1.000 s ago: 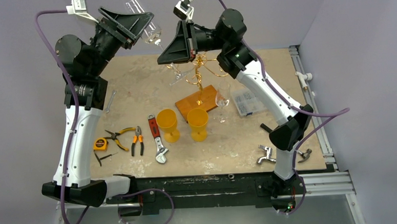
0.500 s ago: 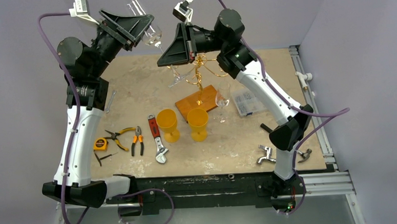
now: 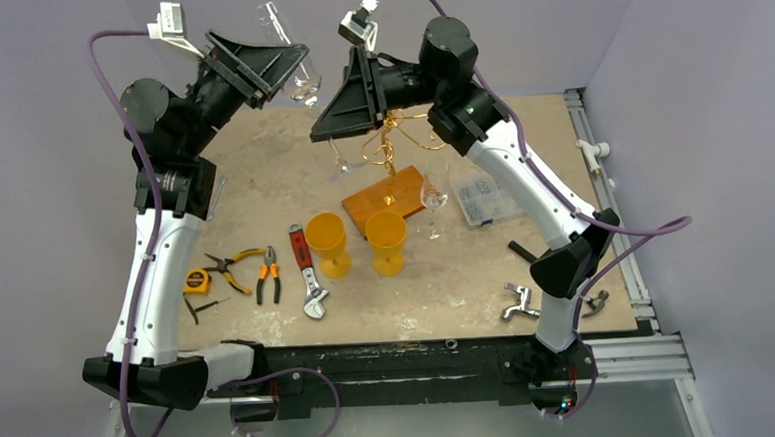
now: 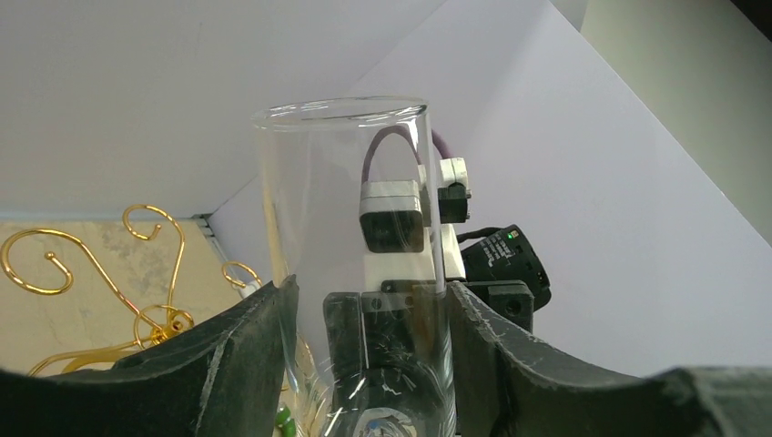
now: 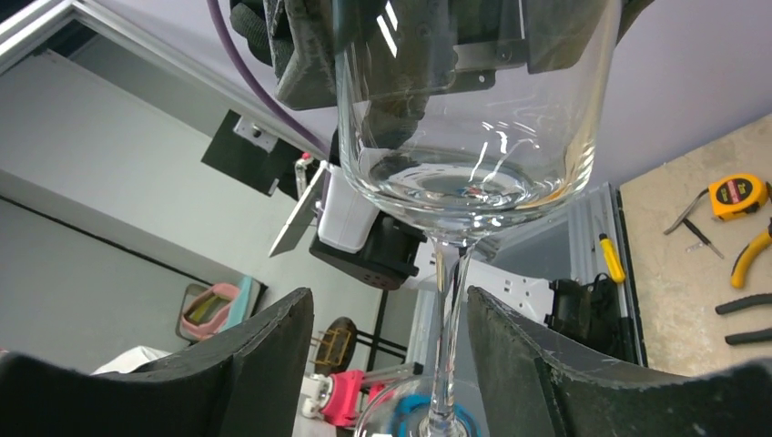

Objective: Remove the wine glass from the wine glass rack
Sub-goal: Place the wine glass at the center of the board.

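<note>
The left hand (image 4: 371, 364) pinches the wine glass (image 4: 346, 209) by its bowl, clear of the rack (image 4: 137, 273), its stem running between the right hand's (image 5: 390, 364) spread fingers (image 5: 255, 373).

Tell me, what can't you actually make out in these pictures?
- Foot of the wine glass: cut off by the bottom edge of the right wrist view.
- Top curls of the wine glass rack: partly under the right gripper, seen from above.
- Contents of the clear box: too small from above.
</note>
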`<act>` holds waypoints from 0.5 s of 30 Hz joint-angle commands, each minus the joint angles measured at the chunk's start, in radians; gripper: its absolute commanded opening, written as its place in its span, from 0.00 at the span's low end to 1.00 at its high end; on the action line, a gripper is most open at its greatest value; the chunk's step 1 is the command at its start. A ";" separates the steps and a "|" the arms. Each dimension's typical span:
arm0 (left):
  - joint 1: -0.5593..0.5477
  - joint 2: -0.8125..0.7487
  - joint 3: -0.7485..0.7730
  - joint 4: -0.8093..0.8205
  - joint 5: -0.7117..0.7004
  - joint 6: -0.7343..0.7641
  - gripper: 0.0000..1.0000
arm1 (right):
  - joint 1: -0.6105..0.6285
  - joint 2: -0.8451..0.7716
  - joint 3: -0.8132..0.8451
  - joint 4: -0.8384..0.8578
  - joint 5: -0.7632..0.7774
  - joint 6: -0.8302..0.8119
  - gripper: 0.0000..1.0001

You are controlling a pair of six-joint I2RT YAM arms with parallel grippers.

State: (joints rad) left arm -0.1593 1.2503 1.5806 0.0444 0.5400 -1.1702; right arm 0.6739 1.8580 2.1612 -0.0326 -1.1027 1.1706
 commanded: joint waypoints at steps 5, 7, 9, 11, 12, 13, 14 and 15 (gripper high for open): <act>0.001 -0.058 -0.011 0.118 0.043 0.075 0.00 | -0.073 -0.100 0.039 -0.236 0.009 -0.197 0.66; 0.001 -0.063 -0.023 0.143 0.058 0.083 0.00 | -0.105 -0.115 0.034 -0.243 0.010 -0.205 0.68; 0.001 -0.068 -0.039 0.185 0.076 0.086 0.00 | -0.125 -0.126 0.049 -0.275 0.023 -0.237 0.69; 0.000 -0.071 -0.048 0.213 0.093 0.095 0.00 | -0.138 -0.135 0.073 -0.325 0.054 -0.285 0.70; -0.001 -0.072 -0.050 0.225 0.105 0.101 0.00 | -0.142 -0.141 0.082 -0.345 0.070 -0.307 0.70; -0.003 -0.074 -0.053 0.236 0.114 0.108 0.00 | -0.142 -0.148 0.086 -0.368 0.085 -0.330 0.70; -0.005 -0.076 -0.057 0.244 0.123 0.115 0.00 | -0.143 -0.155 0.087 -0.380 0.101 -0.348 0.70; -0.008 -0.078 -0.058 0.250 0.130 0.123 0.00 | -0.143 -0.163 0.084 -0.390 0.115 -0.367 0.70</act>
State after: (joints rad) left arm -0.1596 1.2068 1.5253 0.1616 0.6258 -1.0840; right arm 0.5228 1.7588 2.1975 -0.3481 -1.0504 0.9222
